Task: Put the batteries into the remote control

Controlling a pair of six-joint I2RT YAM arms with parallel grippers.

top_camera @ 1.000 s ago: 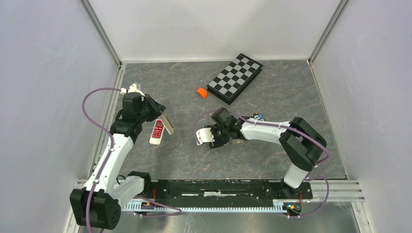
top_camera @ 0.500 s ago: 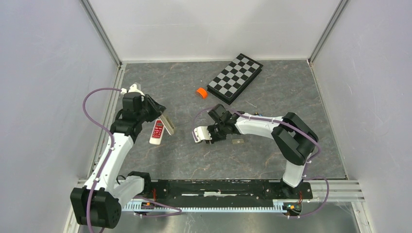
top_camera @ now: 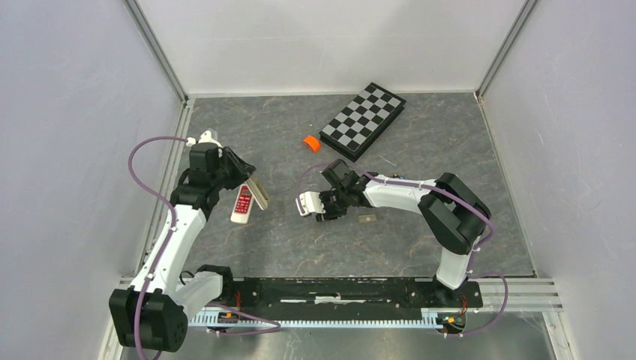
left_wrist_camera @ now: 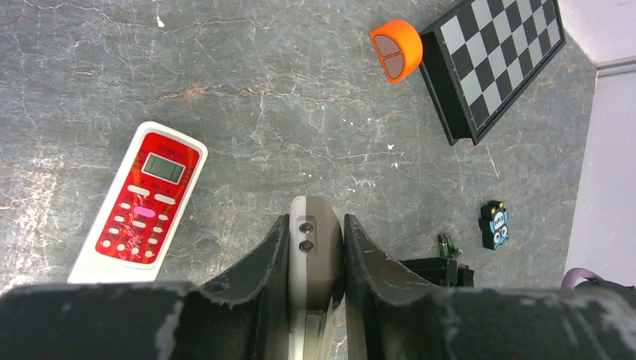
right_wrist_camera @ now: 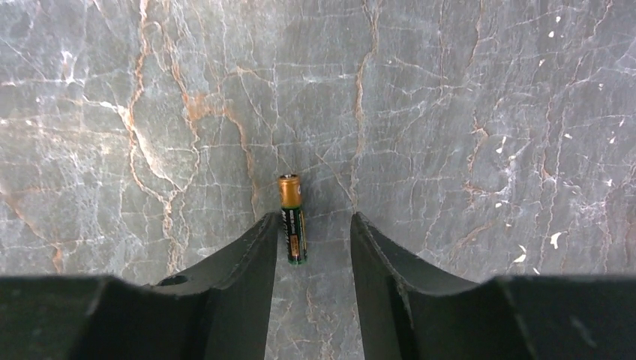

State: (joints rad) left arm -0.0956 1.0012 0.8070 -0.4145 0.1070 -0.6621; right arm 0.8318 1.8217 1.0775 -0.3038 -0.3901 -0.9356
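Observation:
My left gripper (left_wrist_camera: 315, 222) is shut on the end of a grey remote control (left_wrist_camera: 318, 255), held above the table; in the top view this remote (top_camera: 259, 193) sticks out of the gripper (top_camera: 249, 186). My right gripper (right_wrist_camera: 313, 221) is open and points down at the table. One battery (right_wrist_camera: 291, 218), black and green with a coppery end, lies between the fingers, close against the left one and not clamped. More batteries (left_wrist_camera: 447, 244) lie by the right arm. From above, the right gripper (top_camera: 328, 214) is mid-table.
A red-and-white remote (top_camera: 241, 204) lies flat next to the left gripper. A small grey plate (top_camera: 367, 218) lies right of the right gripper. An orange roll (top_camera: 310, 142) and a chessboard (top_camera: 364, 120) sit at the back. A blue-and-black gadget (left_wrist_camera: 493, 223) lies near the batteries.
The right gripper has moved left, away from the small grey plate, which stays on the table. The left arm and its remote have held still.

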